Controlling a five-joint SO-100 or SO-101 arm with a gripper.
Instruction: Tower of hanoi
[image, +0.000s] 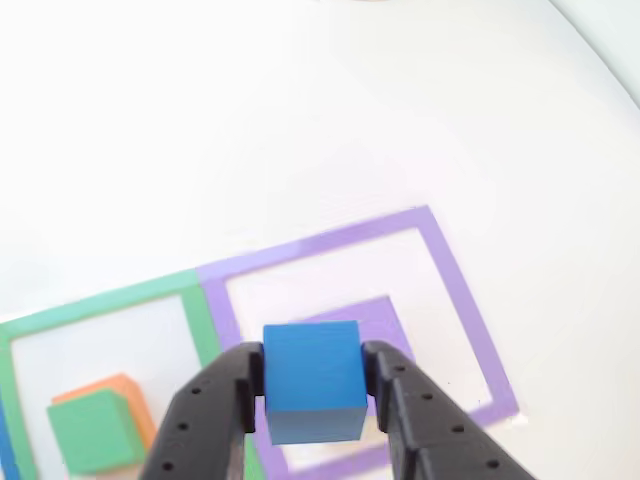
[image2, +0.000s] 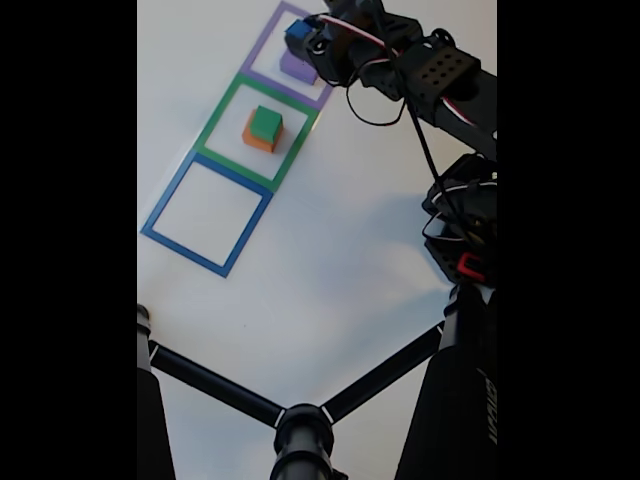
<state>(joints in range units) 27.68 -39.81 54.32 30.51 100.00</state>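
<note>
So from where I stood, the gripper (image: 314, 392) was clamped on the little blue cube (image: 313, 380), one black finger (image: 215, 420) pressed against each side of it, and the cube sat level between them, up off the table. In the close-up other view it hung over the purple square outline (image: 455, 290), and right behind the cube you could see a bit of the purple block (image: 372, 320) lying inside that outline. I couldn't tell if the cube was touching the purple block or just hovering above it. Off to the left in that same view, the green block (image: 92, 432) sat on top of the orange block (image: 128, 392), and that pair was inside the green square outline (image: 100, 300), which shares an edge with the purple one. The fixed view showed the whole layout on the white table (image2: 350, 230): three outlines in a diagonal row, purple at the top, green in the middle, and a blue square outline (image2: 205, 214) at the bottom left with nothing inside it. The arm (image2: 440, 75) reached in from the right with its cables looping down, holding the cube over the purple block. Some black tripod legs (image2: 215, 385) crossed the bottom of that view.
</note>
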